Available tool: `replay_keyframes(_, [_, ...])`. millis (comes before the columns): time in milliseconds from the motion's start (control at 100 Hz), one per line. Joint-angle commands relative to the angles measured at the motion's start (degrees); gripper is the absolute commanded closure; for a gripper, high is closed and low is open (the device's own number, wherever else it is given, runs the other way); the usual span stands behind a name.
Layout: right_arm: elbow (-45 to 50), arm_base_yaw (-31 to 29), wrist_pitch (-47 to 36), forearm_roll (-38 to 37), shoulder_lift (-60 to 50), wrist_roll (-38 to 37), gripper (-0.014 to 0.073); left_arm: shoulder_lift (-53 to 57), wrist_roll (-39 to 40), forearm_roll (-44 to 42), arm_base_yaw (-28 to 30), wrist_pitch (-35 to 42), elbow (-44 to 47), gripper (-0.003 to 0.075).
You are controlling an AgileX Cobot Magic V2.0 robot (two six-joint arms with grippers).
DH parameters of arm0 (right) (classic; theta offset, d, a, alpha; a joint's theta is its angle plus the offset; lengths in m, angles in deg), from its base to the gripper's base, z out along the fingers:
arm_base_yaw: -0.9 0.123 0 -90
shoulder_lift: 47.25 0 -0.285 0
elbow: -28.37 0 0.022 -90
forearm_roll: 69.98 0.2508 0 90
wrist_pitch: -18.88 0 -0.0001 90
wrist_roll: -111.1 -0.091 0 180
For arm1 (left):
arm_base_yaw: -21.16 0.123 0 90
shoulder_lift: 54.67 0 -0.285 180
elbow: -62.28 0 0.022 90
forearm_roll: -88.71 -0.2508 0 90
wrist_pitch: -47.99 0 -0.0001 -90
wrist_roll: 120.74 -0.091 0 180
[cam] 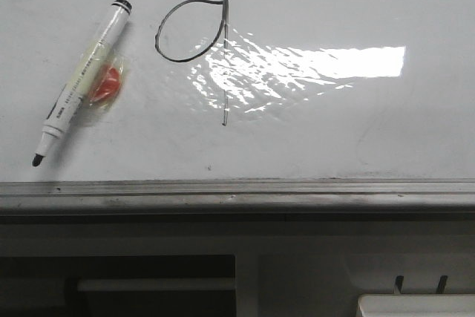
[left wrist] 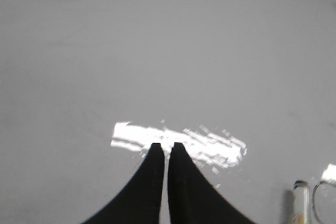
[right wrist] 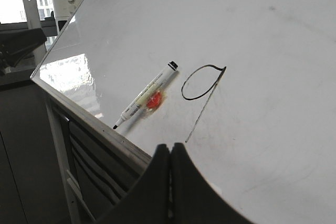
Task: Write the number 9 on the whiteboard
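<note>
The number 9 (cam: 224, 64) is drawn in thin black marker on the whiteboard (cam: 356, 124), a wide oval loop with a long straight stem. It also shows in the right wrist view (right wrist: 202, 108). A white marker pen (cam: 82, 79) lies uncapped on the board left of the figure, tip toward the front rail, with a red-orange patch under clear tape beside it. It also shows in the right wrist view (right wrist: 144, 96). My left gripper (left wrist: 167, 145) is shut and empty above bare board. My right gripper (right wrist: 170, 146) is shut and empty above the board's front edge, short of the stem's end.
A grey metal rail (cam: 237, 192) runs along the board's front edge. Below it stands dark grey furniture with dark slots (cam: 148, 280). A bright light reflection (cam: 312, 64) lies right of the figure. Outside the board's left edge are dark equipment and a window (right wrist: 31, 19).
</note>
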Motion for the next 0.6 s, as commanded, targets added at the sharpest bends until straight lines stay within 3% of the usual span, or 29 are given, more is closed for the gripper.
replay_keyframes(0, [-1.52,-0.02,-4.19,-0.77,0.39,0.29,0.0664,1.43,0.45,-0.06,1.06,-2.73,2.36,0.074])
replay_keyframes(230, [-1.52,-0.02,-4.19,-0.77,0.39,0.29,0.0664,1.43,0.32,-11.63,1.16,-20.27,2.36,0.074])
replay_keyframes(460, [-1.52,-0.02,-4.19,-0.77,0.39,0.29,0.0664,1.43,0.32,-11.92,1.16,-29.45,2.36,0.074])
replay_keyframes(590, [-1.52,-0.02,-4.19,-0.77,0.39,0.29,0.0664,1.43,0.55,-11.92,1.16,-29.4,2.36,0.074])
